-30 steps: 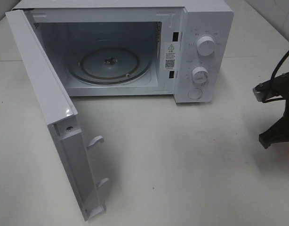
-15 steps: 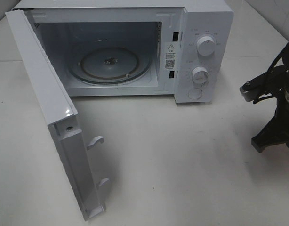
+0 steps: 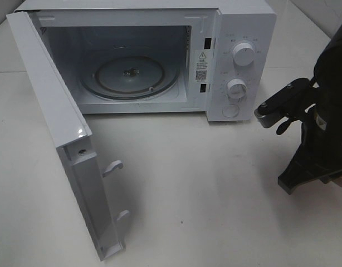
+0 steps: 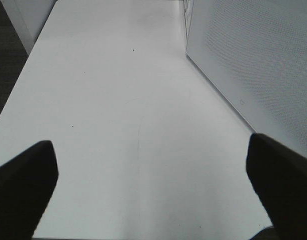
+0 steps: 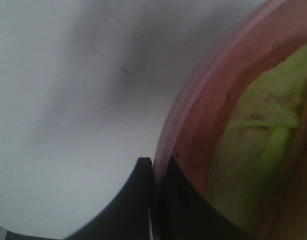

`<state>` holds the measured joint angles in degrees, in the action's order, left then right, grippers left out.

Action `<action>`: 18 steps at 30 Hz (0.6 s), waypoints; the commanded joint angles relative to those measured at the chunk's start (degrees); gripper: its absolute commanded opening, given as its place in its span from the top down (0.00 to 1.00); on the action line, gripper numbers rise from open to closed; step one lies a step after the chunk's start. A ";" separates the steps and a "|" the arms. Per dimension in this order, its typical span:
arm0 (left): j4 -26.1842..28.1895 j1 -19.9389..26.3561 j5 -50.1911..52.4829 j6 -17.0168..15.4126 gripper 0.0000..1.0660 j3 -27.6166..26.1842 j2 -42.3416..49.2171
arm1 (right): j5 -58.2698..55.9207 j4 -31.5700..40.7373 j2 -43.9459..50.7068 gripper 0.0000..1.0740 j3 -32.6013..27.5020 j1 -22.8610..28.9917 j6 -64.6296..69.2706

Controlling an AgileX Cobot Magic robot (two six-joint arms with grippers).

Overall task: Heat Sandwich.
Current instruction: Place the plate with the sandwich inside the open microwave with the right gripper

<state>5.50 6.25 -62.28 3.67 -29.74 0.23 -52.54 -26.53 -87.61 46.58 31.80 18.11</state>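
My high camera looks steeply down on the desk (image 3: 215,194) and open microwave (image 3: 249,22). My left wrist camera looks low along that desk beside a perforated panel (image 4: 253,65); my right sits very close over the pink plate (image 5: 203,100) and desk.

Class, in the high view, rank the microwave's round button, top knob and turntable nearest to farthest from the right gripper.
1. Round button, bottom of the control panel, nearest the right gripper.
2. Top knob, higher on that panel.
3. Turntable, inside the microwave, further left.
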 commanded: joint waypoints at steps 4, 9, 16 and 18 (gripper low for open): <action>-0.06 0.11 0.86 -0.06 0.08 0.06 0.97 | -2.75 -1.09 2.35 1.00 -0.17 3.90 -0.74; -0.06 0.11 0.86 -0.06 0.08 0.06 0.97 | -4.13 -1.09 3.90 1.00 -0.17 6.65 -0.97; -0.06 0.11 0.86 -0.06 0.08 0.06 0.97 | -5.16 -1.09 6.30 1.00 -0.17 10.60 -1.38; -0.06 0.11 0.86 -0.06 0.08 0.06 0.97 | -5.56 -1.09 6.30 1.00 -0.17 11.52 -1.72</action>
<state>5.50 6.25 -62.28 3.67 -29.74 0.23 -56.78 -26.18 -81.82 46.58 42.57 17.53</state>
